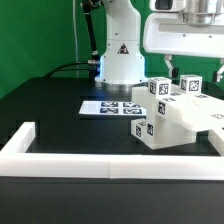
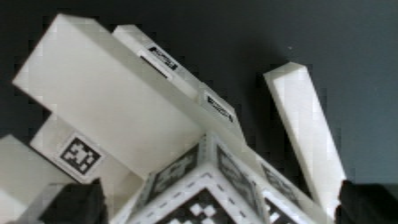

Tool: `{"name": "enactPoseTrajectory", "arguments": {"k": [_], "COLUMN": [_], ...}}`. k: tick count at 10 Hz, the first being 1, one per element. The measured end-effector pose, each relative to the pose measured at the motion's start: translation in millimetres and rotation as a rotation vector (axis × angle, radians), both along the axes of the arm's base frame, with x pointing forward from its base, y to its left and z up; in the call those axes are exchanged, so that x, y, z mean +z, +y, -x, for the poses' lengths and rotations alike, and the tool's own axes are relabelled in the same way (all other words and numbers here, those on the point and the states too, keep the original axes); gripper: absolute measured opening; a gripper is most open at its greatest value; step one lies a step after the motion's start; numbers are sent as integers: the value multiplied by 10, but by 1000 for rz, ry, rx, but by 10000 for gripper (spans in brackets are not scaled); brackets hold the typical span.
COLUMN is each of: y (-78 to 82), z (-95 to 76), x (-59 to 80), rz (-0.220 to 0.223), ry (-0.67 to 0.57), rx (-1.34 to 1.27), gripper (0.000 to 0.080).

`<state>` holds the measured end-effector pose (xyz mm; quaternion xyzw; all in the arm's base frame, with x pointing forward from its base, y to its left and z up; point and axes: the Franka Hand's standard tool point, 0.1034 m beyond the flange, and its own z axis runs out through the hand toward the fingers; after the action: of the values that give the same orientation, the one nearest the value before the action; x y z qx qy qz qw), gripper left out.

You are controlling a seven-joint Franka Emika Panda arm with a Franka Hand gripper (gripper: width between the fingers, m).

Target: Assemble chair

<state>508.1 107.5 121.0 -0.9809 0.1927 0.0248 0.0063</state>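
Table: black work surface filling the exterior view; it carries everything named below.
Barrier wall: long low white rail across the 6 o'clock edge of the table, with a short return at about 8 o'clock.
Robot base: white pedestal at 12 o'clock, well apart from the parts.
Chair: a stack of white blocky parts with black-and-white square tags, sitting at 3 to 4 o'clock just inside the barrier wall; slabs lie squared to one another. In the wrist view the chair shows as broad angled slabs, and one slim white bar stands apart from them.
Marker board: flat white sheet with printed tags at the centre, just beside the chair at its 9 o'clock side.
Gripper: above the chair at 2 o'clock, jaws spread wide and holding nothing; two dark fingertips show in the wrist view.
Risk: judged from the stacking of the slabs, a descending finger could strike an upper edge and topple or skew the stack; the cause would be poor alignment with a slab face.
Risk, secondary: the slim bar might be knocked aside if the jaws close off-centre.
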Motion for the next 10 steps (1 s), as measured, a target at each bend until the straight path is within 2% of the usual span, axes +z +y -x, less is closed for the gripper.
{"name": "enactPoseTrajectory", "arguments": {"k": [6,9,10], "y": [-27,-32,-33], "z": [4,2,2], "x": [-11,-11,-11], "rz": [-16,-20,-20], "ry": [-7,-9,-9], "rx": [416,482,481], "gripper": [649,649,526]}}
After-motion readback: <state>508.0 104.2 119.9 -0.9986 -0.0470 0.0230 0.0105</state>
